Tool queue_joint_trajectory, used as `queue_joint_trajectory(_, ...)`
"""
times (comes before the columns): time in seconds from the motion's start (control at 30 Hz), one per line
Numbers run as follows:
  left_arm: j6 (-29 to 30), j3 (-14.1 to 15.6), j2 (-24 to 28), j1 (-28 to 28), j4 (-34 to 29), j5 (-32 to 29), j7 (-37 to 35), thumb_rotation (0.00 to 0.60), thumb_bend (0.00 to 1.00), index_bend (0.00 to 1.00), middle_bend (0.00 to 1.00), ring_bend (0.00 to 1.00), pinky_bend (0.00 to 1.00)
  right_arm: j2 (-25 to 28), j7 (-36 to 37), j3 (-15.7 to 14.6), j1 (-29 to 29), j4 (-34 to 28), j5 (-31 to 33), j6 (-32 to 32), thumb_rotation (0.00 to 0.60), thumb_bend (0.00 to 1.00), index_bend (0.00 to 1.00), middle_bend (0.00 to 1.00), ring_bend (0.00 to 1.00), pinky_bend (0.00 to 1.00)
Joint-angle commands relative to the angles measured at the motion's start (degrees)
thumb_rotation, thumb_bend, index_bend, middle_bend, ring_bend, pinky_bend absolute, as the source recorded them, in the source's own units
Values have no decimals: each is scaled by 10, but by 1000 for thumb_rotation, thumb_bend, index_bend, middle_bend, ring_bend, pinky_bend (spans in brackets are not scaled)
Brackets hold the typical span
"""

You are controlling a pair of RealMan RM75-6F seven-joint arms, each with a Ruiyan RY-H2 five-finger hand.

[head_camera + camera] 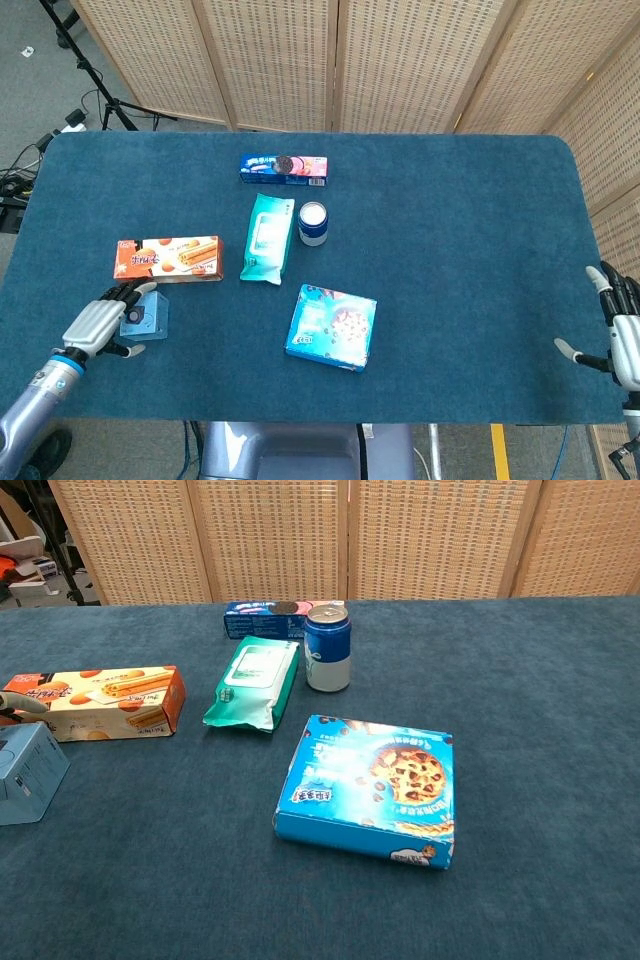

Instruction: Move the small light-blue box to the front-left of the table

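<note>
1. The small light-blue box (146, 317) rests on the blue counter (460, 250) near its front-left corner, just in front of the orange biscuit box (168, 259). In the chest view the same box sits at the left picture edge, partly cut off (28, 772).
2. The left hand (100, 321) lies against the left side of the small light-blue box. Its fingertips (128, 290) reach over the box's rear-left corner. The thumb points to the right in front of the box. Whether the fingers grip the box or only touch it cannot be told from either view.
3. In the chest view only a fingertip of the left hand shows, at the left edge next to the orange biscuit box (95, 702).
4. The right hand (622, 335) sits at the front-right edge of the counter, well apart from all objects. Its fingers are spread and point level toward the rear, the thumb sticks out to the side, and it holds nothing.
5. The blue cookie box (331, 327) lies flat near the front centre of the counter, well to the right of the small light-blue box.
6. The teal wipes pack (268, 237) lies flat behind the blue cookie box, to the right of the orange biscuit box.
7. The blue-and-white can (313, 222) stands upright just beside the right edge of the teal wipes pack.
8. The long sandwich-cookie box (284, 168) lies flat behind the can, toward the rear of the counter.
9. Woven folding screens (330, 60) stand behind the counter.
</note>
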Motion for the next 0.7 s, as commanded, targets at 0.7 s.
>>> queue_joint_trajectory(0.7,-18,10,84,-14,-51,97,-138,600,244,448,383,337,353,0,0,0,1,0,2,-4,600,0,0,0,0,0)
